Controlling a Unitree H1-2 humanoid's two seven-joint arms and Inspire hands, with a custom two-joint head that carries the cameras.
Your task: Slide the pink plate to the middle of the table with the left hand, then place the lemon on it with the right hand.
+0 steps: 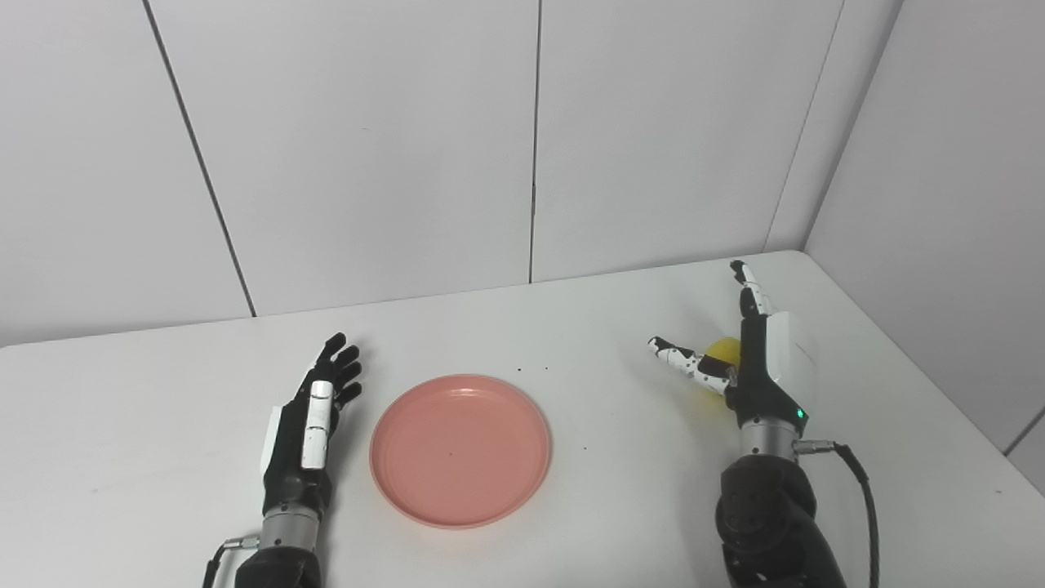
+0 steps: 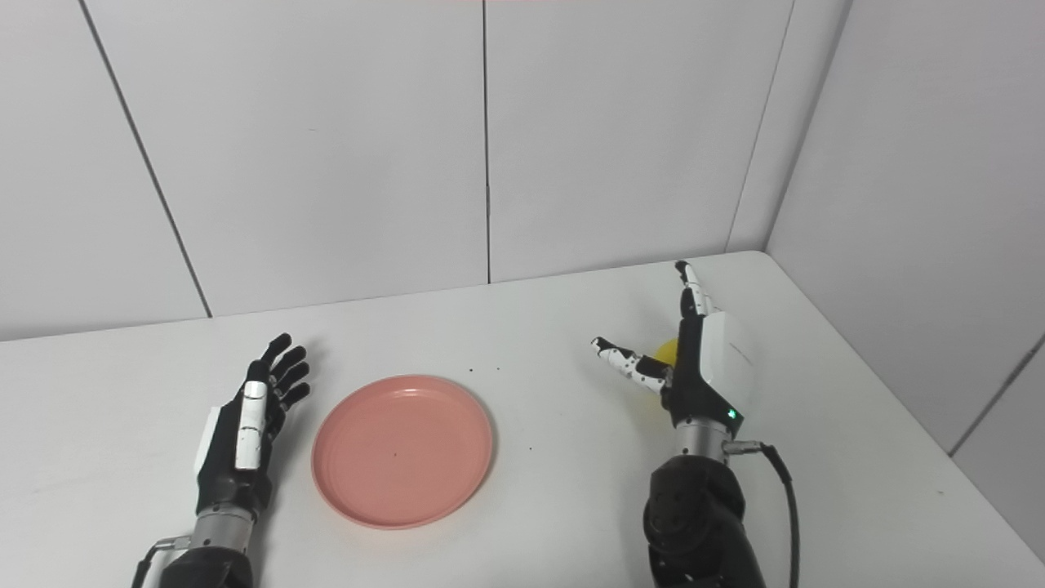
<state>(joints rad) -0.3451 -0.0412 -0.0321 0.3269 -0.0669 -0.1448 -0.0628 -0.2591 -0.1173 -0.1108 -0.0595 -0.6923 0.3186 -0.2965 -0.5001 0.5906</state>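
The black-and-white left hand [image 1: 309, 425] lies nearest, just left of the round, shallow pink plastic plate [image 1: 460, 450], apart from its rim; its fingers [image 1: 341, 367] are spread and straight, pointing away toward the wall, holding nothing. The plate sits flat near the middle of the white table [image 1: 163, 425], nothing on it but a tiny dark speck. Farther right, the black-and-white right hand [image 1: 755, 359] stands on edge, fingers extended upward and thumb [image 1: 682, 359] splayed to the left, loose and grasping nothing; the small yellow lemon [image 1: 723, 353] rests on the table just behind the thumb, by the palm; contact cannot be told. So little of the lemon shows that its long axis cannot be judged; the left eye view shows a rounded patch, the right eye view only a sliver. Grey wall panels [image 1: 367, 147] rise beyond.
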